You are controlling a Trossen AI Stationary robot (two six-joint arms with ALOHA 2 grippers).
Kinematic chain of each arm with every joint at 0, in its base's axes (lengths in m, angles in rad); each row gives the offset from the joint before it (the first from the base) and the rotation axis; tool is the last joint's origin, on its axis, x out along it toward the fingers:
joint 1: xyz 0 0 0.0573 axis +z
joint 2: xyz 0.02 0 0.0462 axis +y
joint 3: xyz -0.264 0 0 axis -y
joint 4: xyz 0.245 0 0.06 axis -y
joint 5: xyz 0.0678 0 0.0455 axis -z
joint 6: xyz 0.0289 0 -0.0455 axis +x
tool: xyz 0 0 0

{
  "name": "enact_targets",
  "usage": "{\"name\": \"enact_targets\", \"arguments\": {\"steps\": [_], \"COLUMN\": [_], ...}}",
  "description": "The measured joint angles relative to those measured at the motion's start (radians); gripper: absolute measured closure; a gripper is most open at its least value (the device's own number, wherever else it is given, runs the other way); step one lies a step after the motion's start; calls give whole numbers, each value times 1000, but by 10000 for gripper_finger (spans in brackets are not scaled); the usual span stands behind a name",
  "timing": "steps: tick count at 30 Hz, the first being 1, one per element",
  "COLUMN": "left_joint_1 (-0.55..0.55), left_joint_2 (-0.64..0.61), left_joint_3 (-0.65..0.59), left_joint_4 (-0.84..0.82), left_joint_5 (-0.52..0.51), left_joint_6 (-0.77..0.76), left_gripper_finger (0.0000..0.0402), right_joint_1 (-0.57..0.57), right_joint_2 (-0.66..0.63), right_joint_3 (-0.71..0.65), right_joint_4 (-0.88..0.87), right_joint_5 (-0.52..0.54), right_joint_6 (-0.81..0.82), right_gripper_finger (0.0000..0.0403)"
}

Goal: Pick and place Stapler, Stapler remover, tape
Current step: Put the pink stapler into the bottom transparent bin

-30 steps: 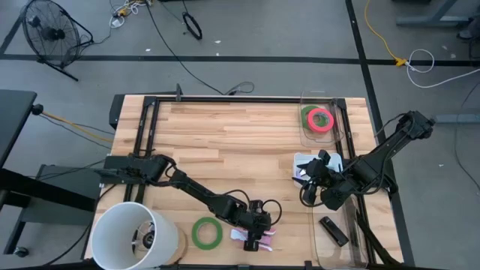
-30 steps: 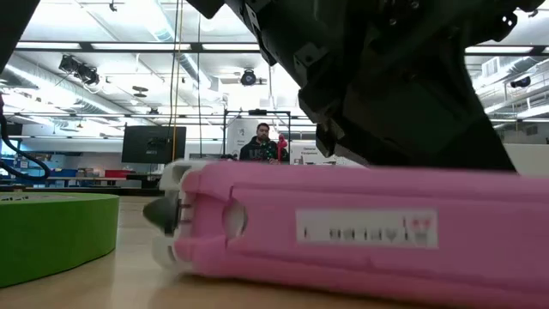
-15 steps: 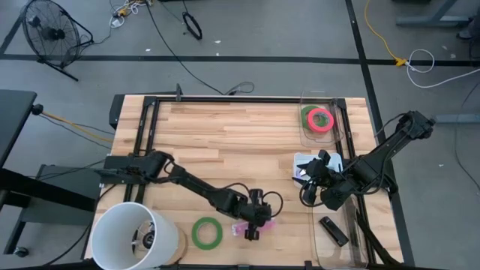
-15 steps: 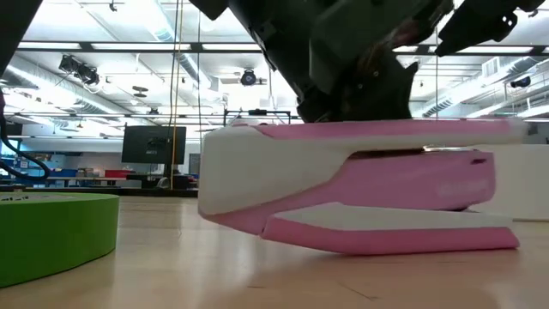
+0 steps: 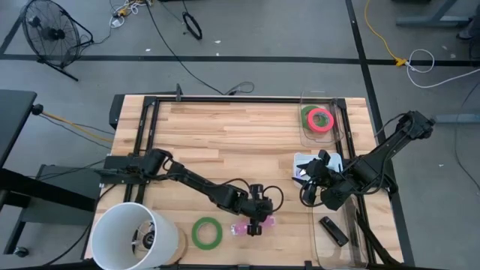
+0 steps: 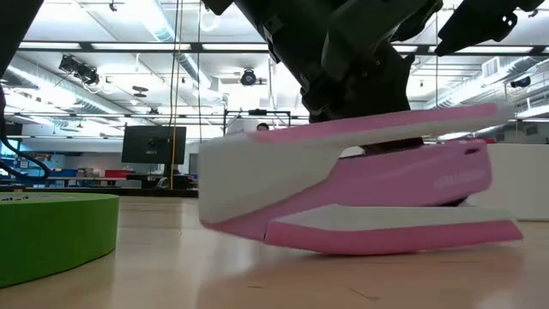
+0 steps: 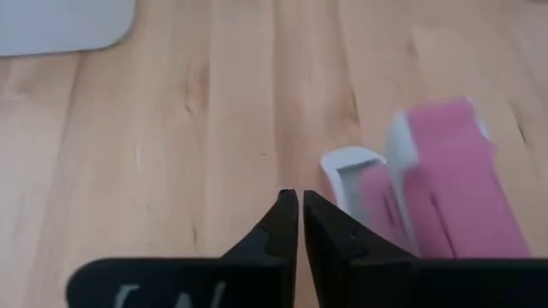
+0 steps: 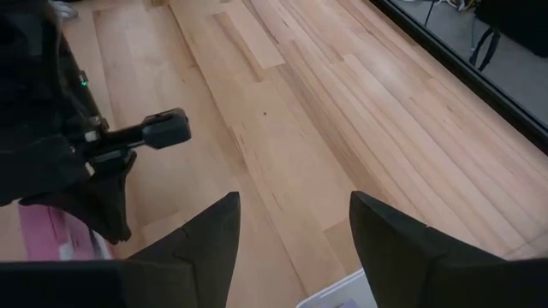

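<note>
Near the wooden tabletop's (image 5: pixel 225 135) front edge lay the pink stapler (image 5: pixel 255 226), beside the left gripper (image 7: pixel 300 224) whose jaws had closed empty, so picking it up called for reopening and re-centring.

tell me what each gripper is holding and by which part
Nothing is held. The left gripper is shut on nothing, with the stapler lying beside its fingers. The right gripper is open and empty.

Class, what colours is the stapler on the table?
The stapler is pink with a white front end, seen best in the low view.
</note>
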Motion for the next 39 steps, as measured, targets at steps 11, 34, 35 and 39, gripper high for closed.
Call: {"name": "enact_targets", "arguments": {"steps": [11, 34, 35, 39], "left_joint_1": [49, -139, -140, -146], "left_joint_2": [-68, -191, -188, -167], "left_joint_3": [2, 3, 3, 3], "left_joint_4": [-74, -325, -327, -331], "left_joint_5": [35, 113, 107, 102], "left_joint_6": [6, -169, -169, -215], "left_gripper_finger": [372, 182, 169, 132], "right_joint_1": [0, 0, 0, 0], "right_joint_2": [0, 0, 0, 0], "right_joint_3": [-2, -3, -3, -3], "right_joint_4": [4, 48, 48, 49], "right_joint_5": [0, 2, 2, 2], "right_joint_6": [0, -5, -5, -17], "right_gripper_finger": [183, 183, 183, 183]}}
